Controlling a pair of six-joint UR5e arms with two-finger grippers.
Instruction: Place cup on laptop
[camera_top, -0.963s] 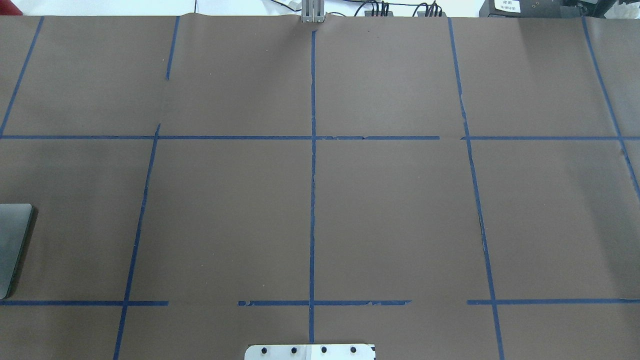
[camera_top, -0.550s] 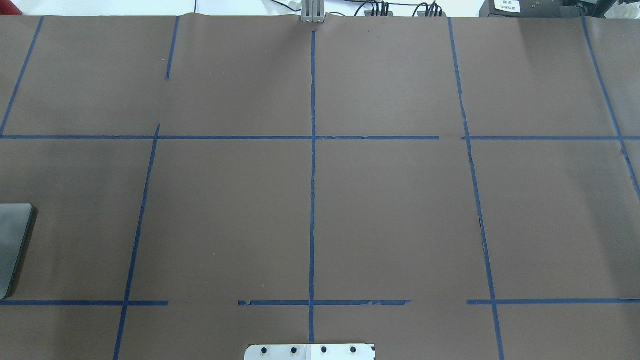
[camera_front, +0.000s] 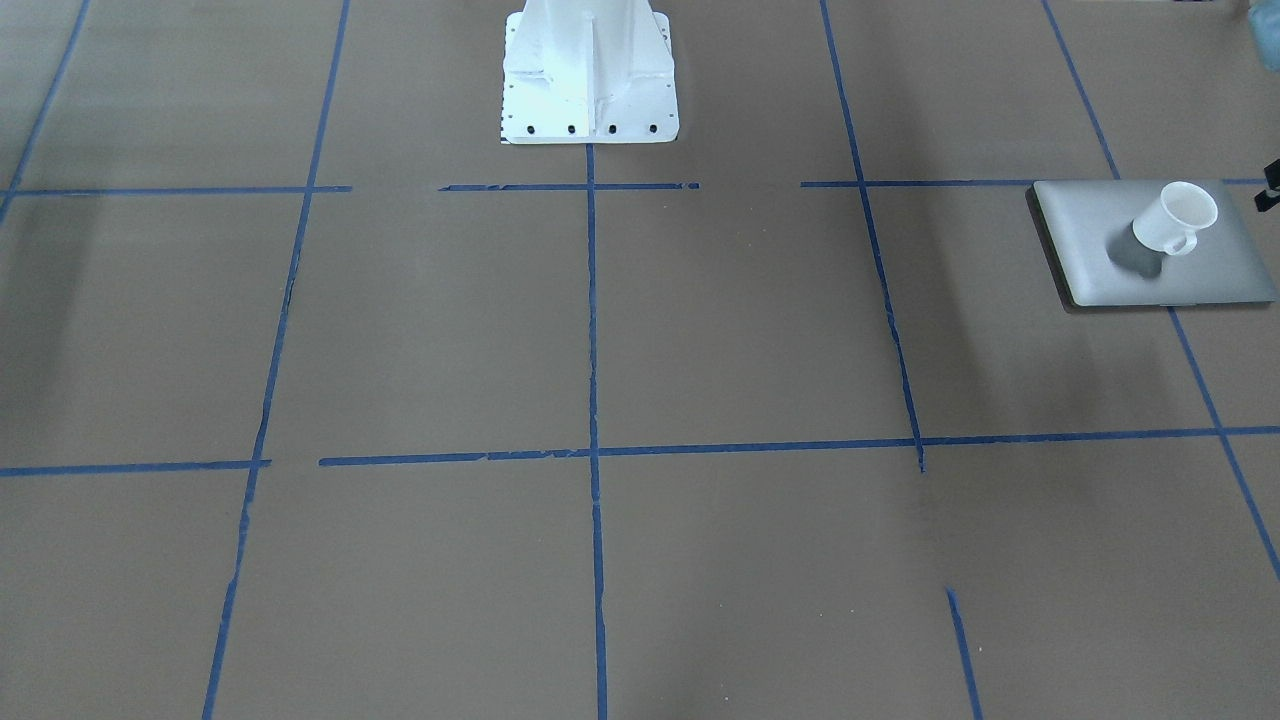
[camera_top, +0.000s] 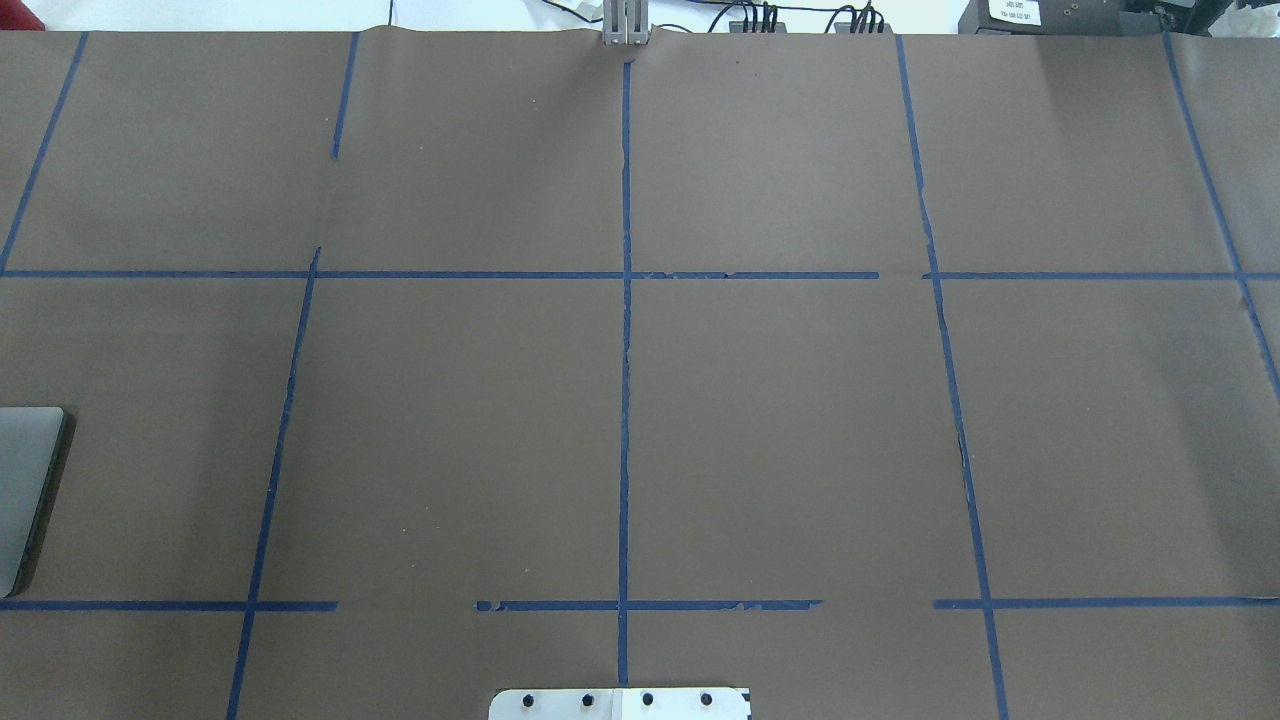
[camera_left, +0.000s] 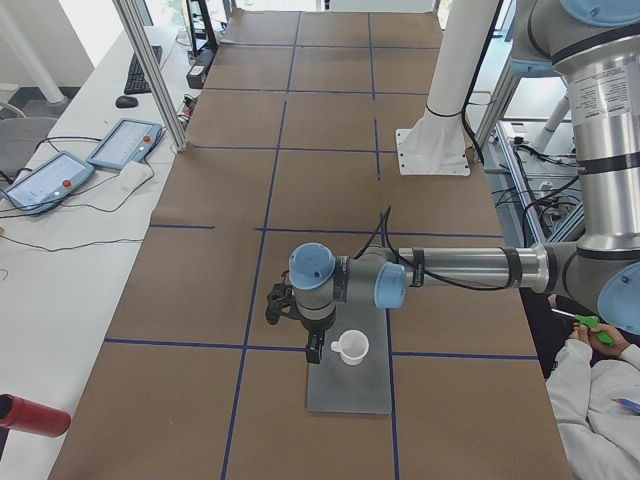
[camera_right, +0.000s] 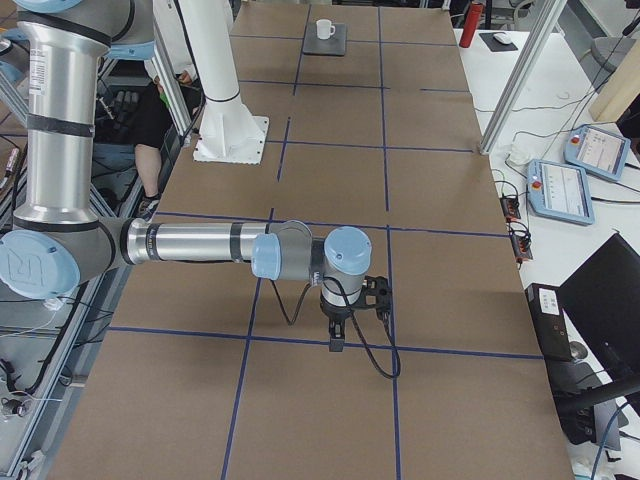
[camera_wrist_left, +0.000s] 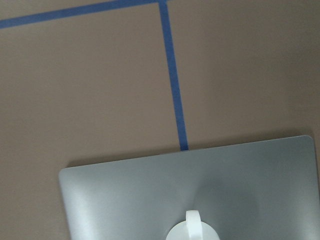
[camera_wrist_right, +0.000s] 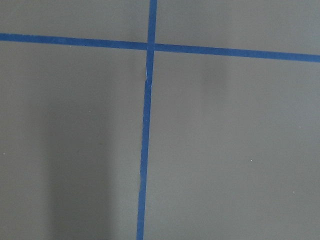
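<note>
The white cup stands upright on the silver-grey laptop, which lies flat on the table's left end. Both also show in the exterior left view, cup on laptop, and far off in the exterior right view. The left wrist view shows the laptop lid and the cup's handle at its bottom edge. My left gripper hangs just beside the cup; I cannot tell whether it is open. My right gripper hangs over bare table, apart from both; its state is unclear too.
Blue tape lines grid the brown table cover. The white robot base stands at the table's near edge. A person sits by the robot. Teach pendants and a red bottle lie on a side bench.
In the overhead view the shade on the laptop's visible corner has lightened. Nothing else there has moved.
</note>
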